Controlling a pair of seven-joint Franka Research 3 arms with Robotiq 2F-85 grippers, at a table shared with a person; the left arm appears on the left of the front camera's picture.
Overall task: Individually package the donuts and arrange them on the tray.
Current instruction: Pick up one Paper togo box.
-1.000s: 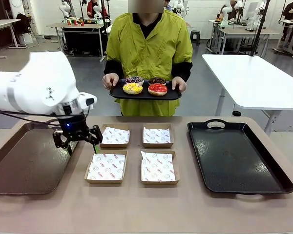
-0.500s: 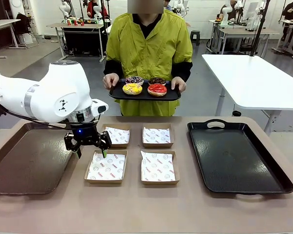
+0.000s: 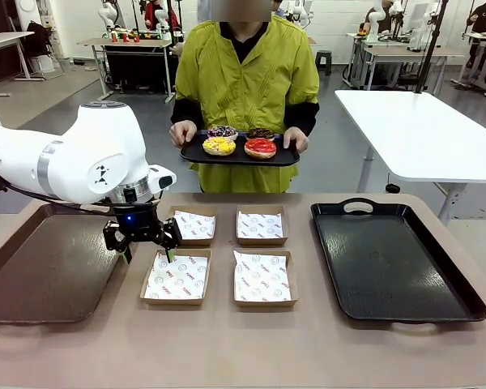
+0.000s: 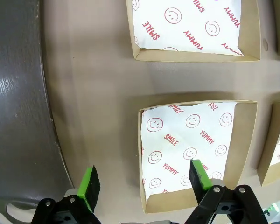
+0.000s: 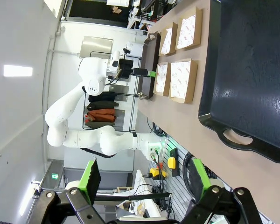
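Note:
Across the table a person holds a small black tray (image 3: 196, 154) carrying the donuts: yellow-iced (image 3: 219, 146), red-iced (image 3: 260, 148), dark with purple-white sprinkles (image 3: 222, 131) and brown chocolate (image 3: 260, 133). My left gripper (image 3: 148, 251) hangs open over the table beside the left boxes. In the left wrist view the gripper (image 4: 144, 182) straddles the left wall of a paper-lined box (image 4: 196, 149), one finger over the bare table and one over the paper. My right gripper (image 5: 144, 175) is open and holds nothing, off to the side of the table.
Four shallow paper-lined boxes (image 3: 262, 278) sit in a square mid-table. A large black tray (image 3: 393, 259) lies on the right, also in the right wrist view (image 5: 252, 70). A brown tray (image 3: 44, 263) lies on the left, close to my left gripper.
My left arm shifted slightly right and down beside the left boxes, then settled. Its jaws stayed open. The person still holds the donut tray.

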